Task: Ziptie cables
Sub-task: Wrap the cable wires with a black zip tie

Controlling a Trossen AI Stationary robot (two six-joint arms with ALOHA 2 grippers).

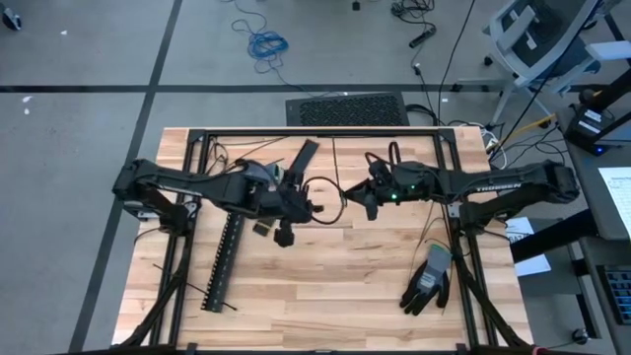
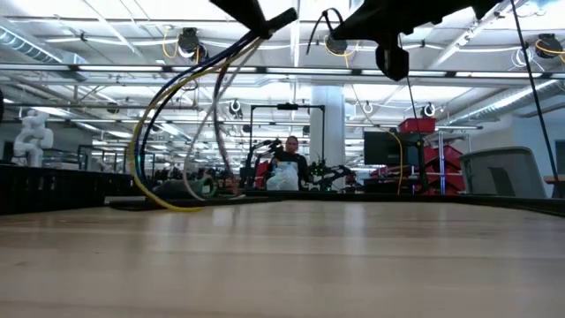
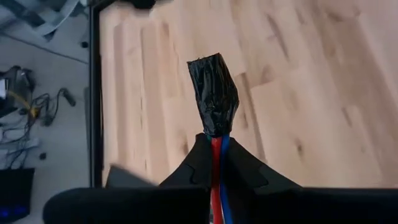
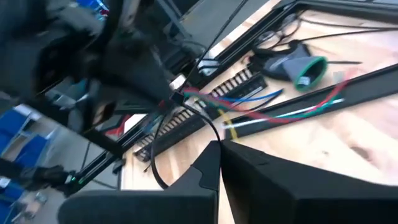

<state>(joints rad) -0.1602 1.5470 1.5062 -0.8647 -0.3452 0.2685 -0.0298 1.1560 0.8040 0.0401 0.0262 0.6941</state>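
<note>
Both arms are up over the mid tabletop [image 1: 325, 286], claws near each other. The left claw [image 3: 216, 163] is pinching the cables [image 3: 214, 106] just below the black-taped end; red and blue wires run between its fingers [image 3: 245, 167]. The bundle is lifted clear of the wood: in the low view the cables [image 2: 172, 115] hang from above in a long loop, yellow, blue and white strands sagging to the far edge. The right claw [image 4: 219, 149] is pressed together, apparently on a thin black ziptie [image 4: 186, 134] that curls as a loop off its tips; contact is hard to confirm.

Handling, judged: the cables are light, limp and springy, and the strands will splay and droop wherever unsupported. The wire jackets are likely slippery, the taped end grippier. The best hold is close behind the tape, as now, keeping the strands bunched so a loop can slide over the free end. The ziptie is stiff but thin and easily twisted off line.

A grey work glove [image 1: 429, 281] lies on the near right, and a long black toothed strip [image 1: 225, 261] on the left.
</note>
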